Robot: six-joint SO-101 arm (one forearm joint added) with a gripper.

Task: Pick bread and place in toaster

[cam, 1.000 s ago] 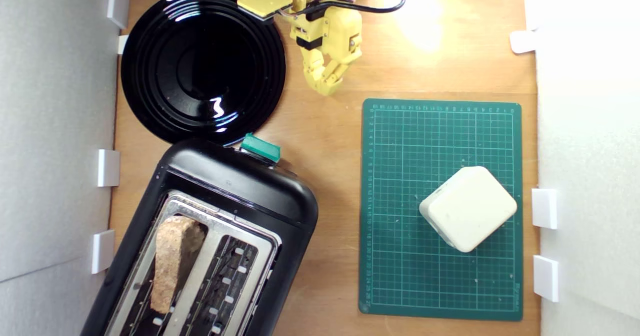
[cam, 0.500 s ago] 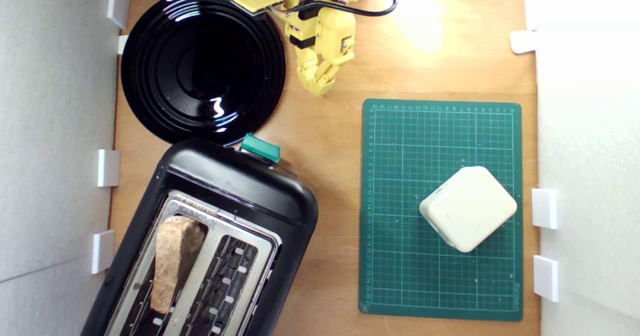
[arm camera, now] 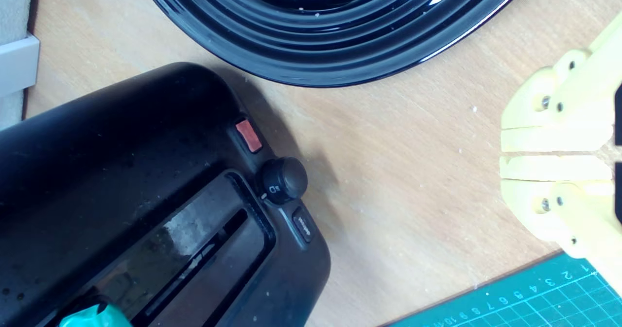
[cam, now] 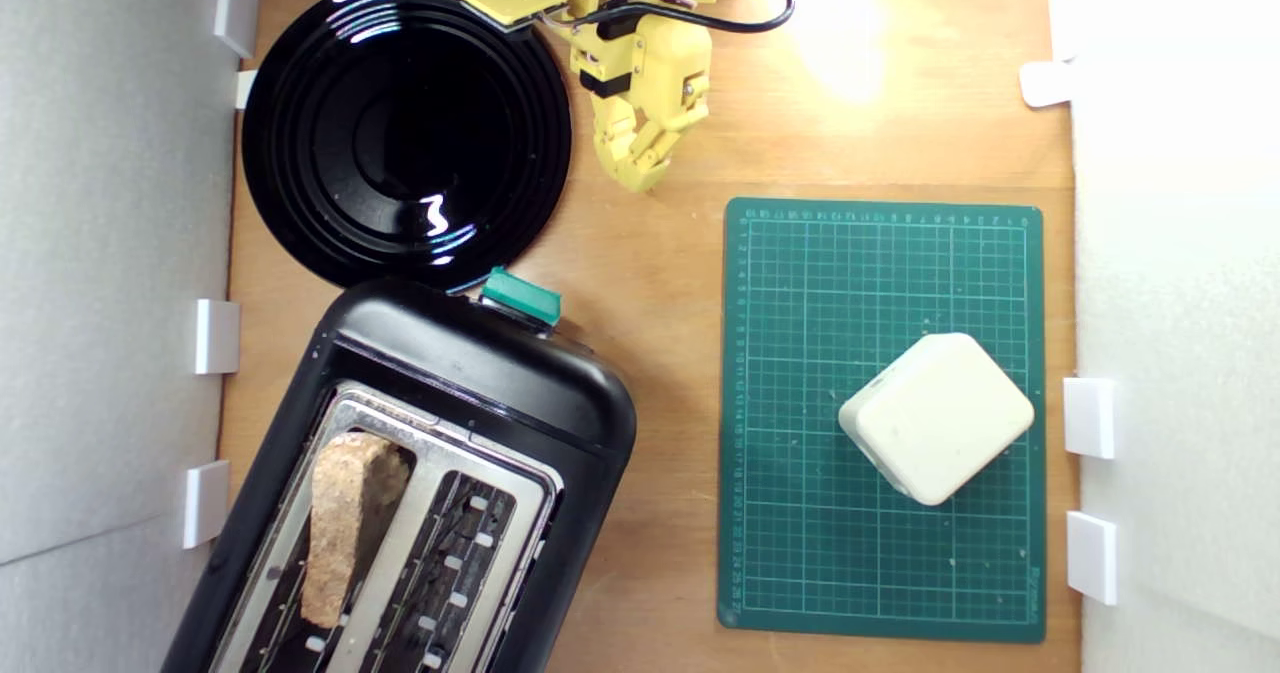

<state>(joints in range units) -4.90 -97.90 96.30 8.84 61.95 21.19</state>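
The bread (cam: 345,523), a brown rough-crusted slice, stands edge-up in one slot of the black toaster (cam: 470,373) at the exterior view's lower left. The slot beside it holds nothing. A teal lever knob (cam: 520,296) sticks out of the toaster's end. My yellow gripper (cam: 640,181) hangs shut and empty over bare wood at the top centre, far from the bread. In the wrist view its fingertips (arm camera: 510,153) press together, and the toaster's end (arm camera: 146,191) shows a red button and a round dial.
A round glossy black plate (cam: 290,153) lies at the top left, touching the toaster's end. A green cutting mat (cam: 800,553) on the exterior view's right carries a cream rounded square block (cam: 937,416). White walls with clips border both sides.
The arm drew back slightly toward the top left between the earliest frame and half a second ago, then held still. Bread and toaster are unmoved.
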